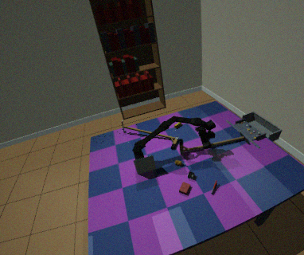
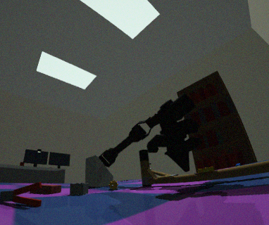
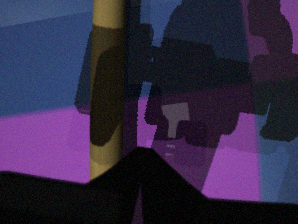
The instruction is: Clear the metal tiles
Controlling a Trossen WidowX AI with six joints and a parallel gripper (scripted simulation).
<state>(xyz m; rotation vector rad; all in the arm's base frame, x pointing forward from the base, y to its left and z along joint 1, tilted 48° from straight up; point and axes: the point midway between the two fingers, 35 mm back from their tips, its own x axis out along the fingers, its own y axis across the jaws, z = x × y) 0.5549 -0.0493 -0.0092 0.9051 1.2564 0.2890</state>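
A long tan scraper (image 1: pixel 227 142) (image 2: pixel 231 172) (image 3: pixel 107 12) lies on the table, its upright end post toward the arm and its far end at the grey tray-like area. My gripper (image 1: pixel 207 146) (image 2: pixel 186 170) (image 3: pixel 143 151) is shut and empty, pointing down above the table close to the scraper's handle; in the wrist view the handle runs left of the fingertips. At the right table edge stands the grey catch box (image 1: pixel 274 131) with dark walls. Several small tiles (image 1: pixel 249 129) show on the grey surface there; where plate ends and box begins is too small to tell.
A second thin tan tool (image 1: pixel 151 132) lies behind the arm. A yellow block (image 1: pixel 178 125) (image 2: pixel 205 169), a yellow piece (image 1: pixel 178 162) (image 2: pixel 113 185), a dark block (image 1: pixel 192 175) (image 2: pixel 79 189), a red block (image 1: pixel 185 188) (image 2: pixel 51 189) and a red tool (image 1: pixel 214 187) (image 2: pixel 28 201) lie on the table.
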